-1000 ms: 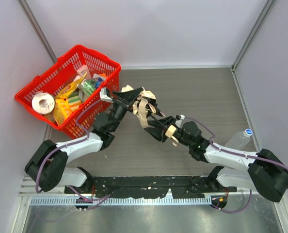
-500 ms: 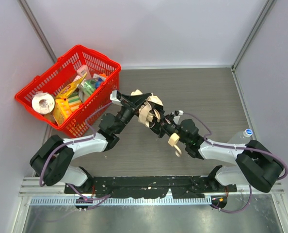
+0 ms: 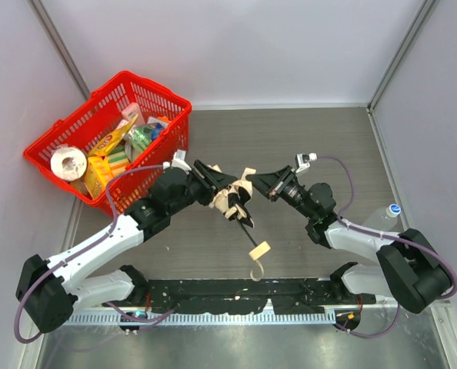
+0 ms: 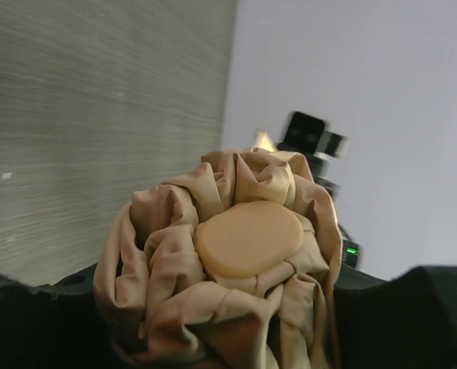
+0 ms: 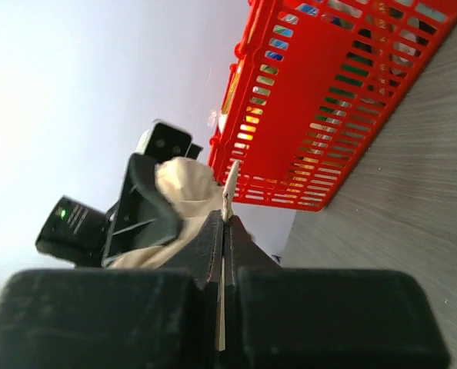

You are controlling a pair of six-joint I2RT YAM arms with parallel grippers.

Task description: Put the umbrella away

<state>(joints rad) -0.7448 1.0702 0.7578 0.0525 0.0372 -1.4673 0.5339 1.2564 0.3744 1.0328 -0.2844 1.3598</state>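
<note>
Left fingers (image 3: 207,174) are clamping the umbrella (image 3: 233,201) by its bunched canopy, right fingers (image 5: 210,244) are pinching its thin fabric strip, its handle (image 3: 259,251) pointing toward the near edge of the tabletop (image 3: 328,138).

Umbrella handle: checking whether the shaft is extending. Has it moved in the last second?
Yes. The umbrella handle has shifted toward the near edge of the table, farther from the red basket.
</note>
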